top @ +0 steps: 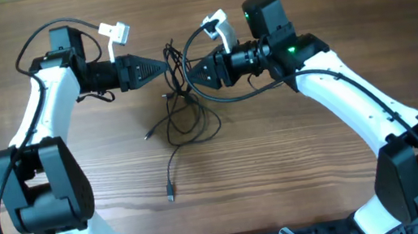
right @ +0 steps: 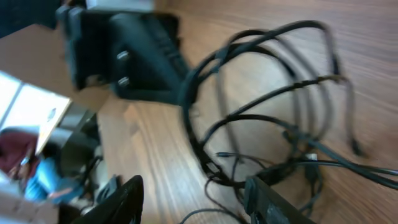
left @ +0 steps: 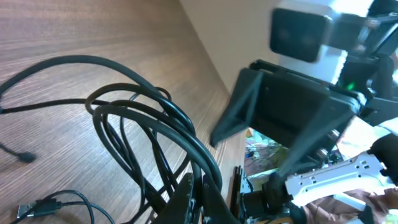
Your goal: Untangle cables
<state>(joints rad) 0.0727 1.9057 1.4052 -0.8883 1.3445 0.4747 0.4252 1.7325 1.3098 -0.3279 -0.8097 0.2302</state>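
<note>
Left claw (left: 200, 198) grips the cables (right: 188, 102), bunched just beside right claw (right: 196, 191).

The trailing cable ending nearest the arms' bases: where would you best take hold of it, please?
Take the trailing cable on its straight stretch just behind the plug, from straight above, jaws across it: there it lies flat and alone, apart from the looped bunch.

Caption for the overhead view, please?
Left gripper shut on the cables, right gripper open beside it, over a wooden table.
</note>
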